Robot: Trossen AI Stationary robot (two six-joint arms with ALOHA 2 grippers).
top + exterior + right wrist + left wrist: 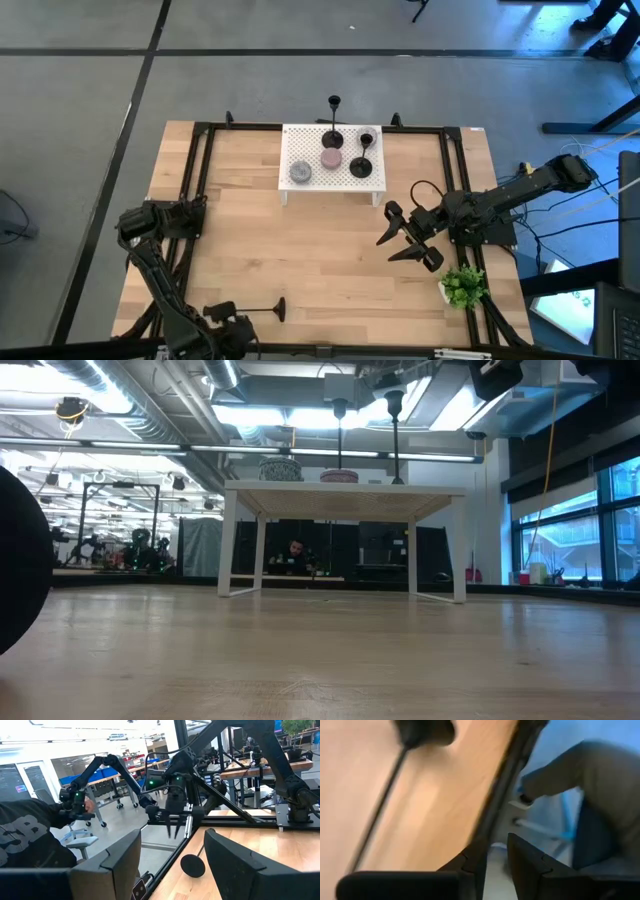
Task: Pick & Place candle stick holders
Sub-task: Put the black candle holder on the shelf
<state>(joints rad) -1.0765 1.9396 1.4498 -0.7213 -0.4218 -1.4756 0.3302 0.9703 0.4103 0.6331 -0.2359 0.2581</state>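
Above a lying candle stick holder (262,311) stem, left pincer (238,316); right pincer (400,236) spread.

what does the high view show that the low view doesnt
Only the high view shows both arms: the left end effector at the near table edge by a candle stick holder lying on its side, the right end effector open over bare wood, and a small green plant. Only the low view shows the room beyond the table and the space under the white stand. Both show the white stand with upright candle stick holders and two round candles on it.
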